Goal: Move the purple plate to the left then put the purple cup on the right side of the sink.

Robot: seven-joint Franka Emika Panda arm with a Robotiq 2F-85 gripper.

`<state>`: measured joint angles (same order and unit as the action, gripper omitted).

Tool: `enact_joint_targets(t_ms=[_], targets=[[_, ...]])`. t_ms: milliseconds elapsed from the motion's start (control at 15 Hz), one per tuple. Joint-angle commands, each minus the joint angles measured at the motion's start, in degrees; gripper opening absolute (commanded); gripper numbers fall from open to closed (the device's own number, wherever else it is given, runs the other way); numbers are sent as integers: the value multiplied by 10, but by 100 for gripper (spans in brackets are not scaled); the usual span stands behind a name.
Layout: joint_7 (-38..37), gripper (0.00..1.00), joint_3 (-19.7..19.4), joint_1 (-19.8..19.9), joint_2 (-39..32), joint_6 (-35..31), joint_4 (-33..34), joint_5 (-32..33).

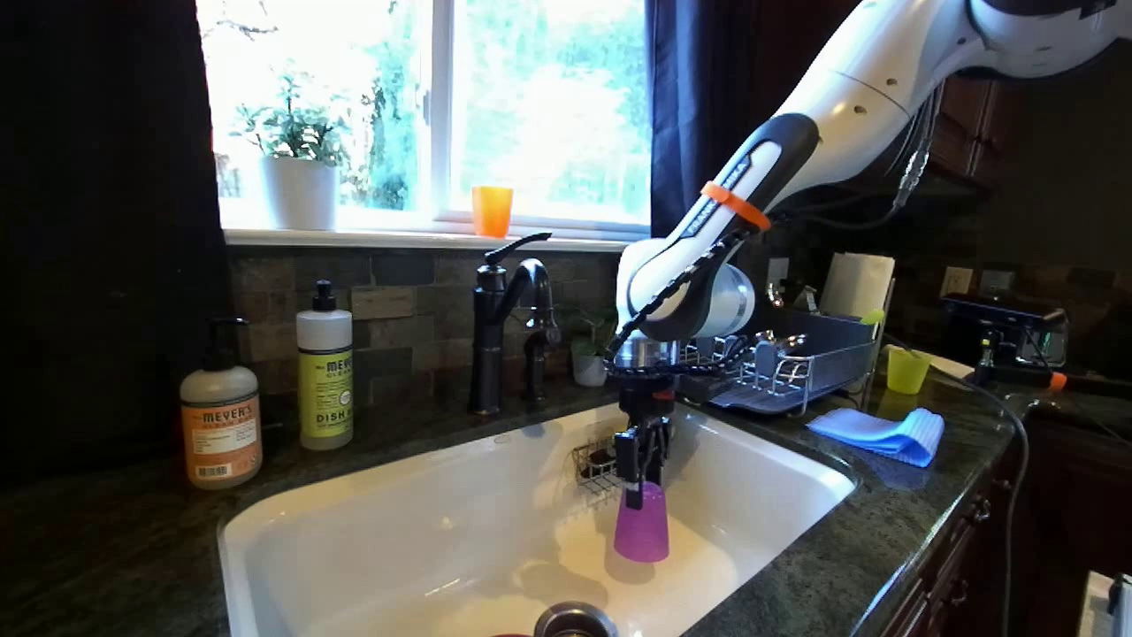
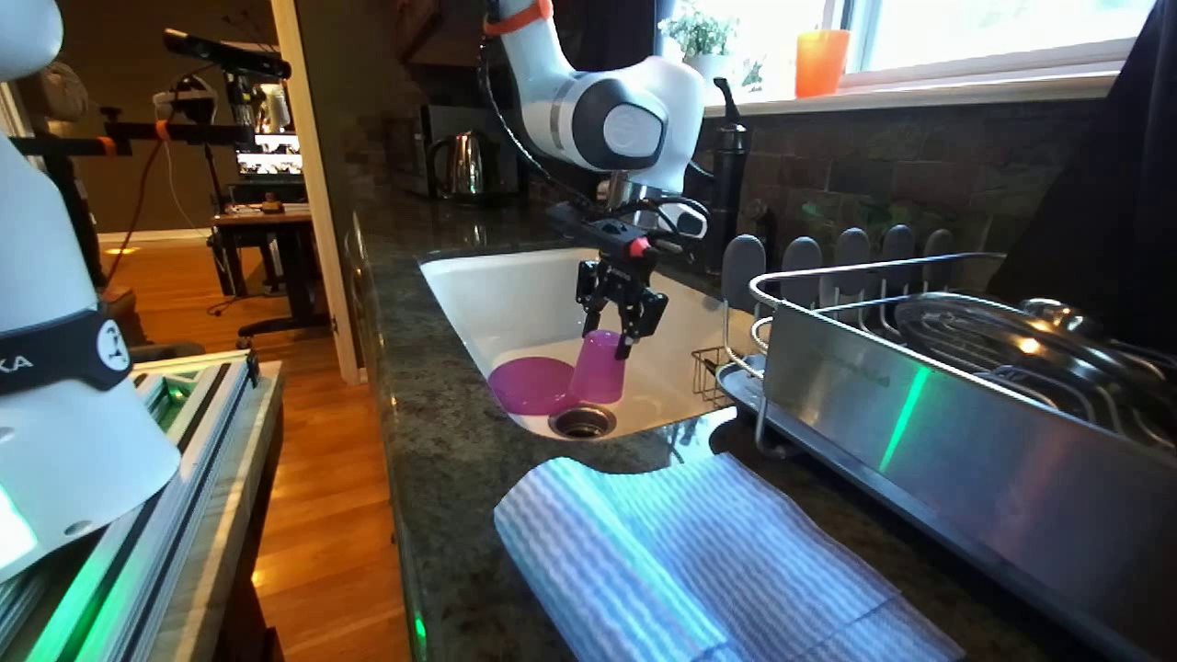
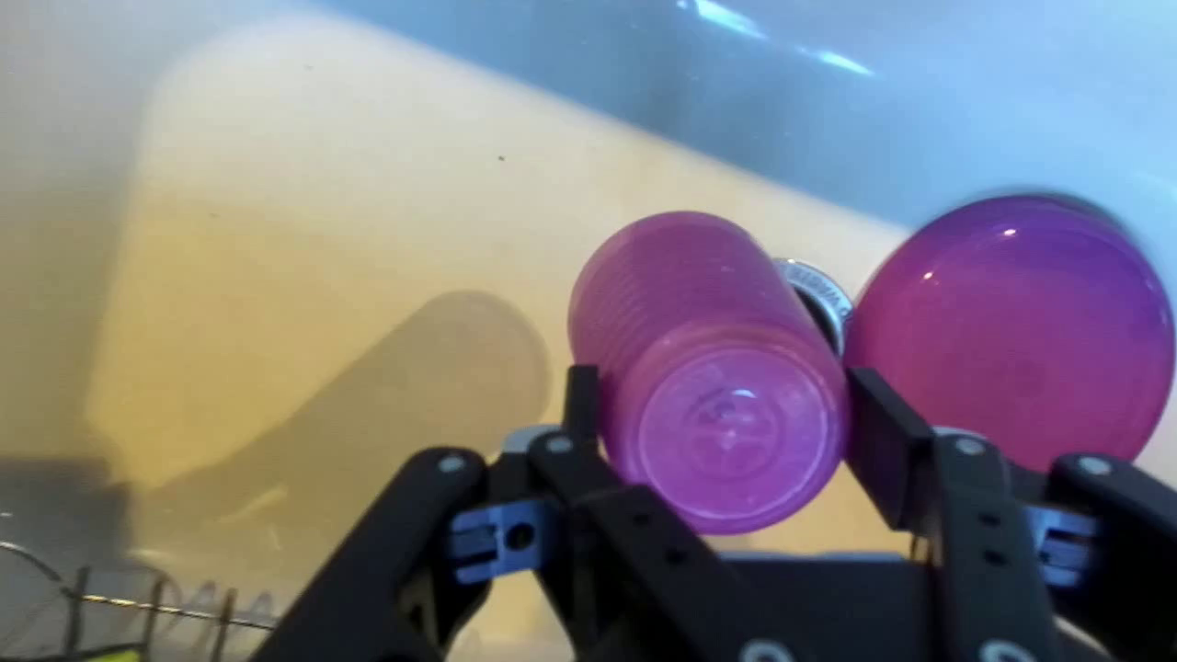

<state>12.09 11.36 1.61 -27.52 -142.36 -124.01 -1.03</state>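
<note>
Purple cup [image 3: 703, 363]: inverted, ribbed; mouth hidden
Tool [image 3: 725, 406]: pinching purple cup
Purple plate [image 2: 526, 386]: glossy, round, below tool, partly hidden
Sink [image 1: 398, 531]: white, below tool, partly cut off

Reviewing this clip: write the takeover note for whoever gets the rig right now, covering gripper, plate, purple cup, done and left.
Gripper: shut on the purple cup, near its base.
Purple cup: mouth down inside the sink, apparently held off its floor.
Plate: in the sink, beside the drain.
Done: cup gripped. Whether the plate has been moved left, these frames can't tell.
Left: check the plate's position, then probably set the cup down on the sink's right side and release.
</note>
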Motion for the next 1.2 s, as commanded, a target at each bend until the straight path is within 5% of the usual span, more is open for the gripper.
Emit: enact_joint_targets(t_ms=[0,600,867,933,1133], targets=[[-20,41,-41,-5,33,-17,-41,0],[-54,41,-74,-8,-48,-189,-66,-2],[-78,41,-84,-8,-82,-215,-64,-1],[-84,91,-88,-9,-87,-219,-64,-1],[-100,100,-101,-16,-77,-235,-75,3]])
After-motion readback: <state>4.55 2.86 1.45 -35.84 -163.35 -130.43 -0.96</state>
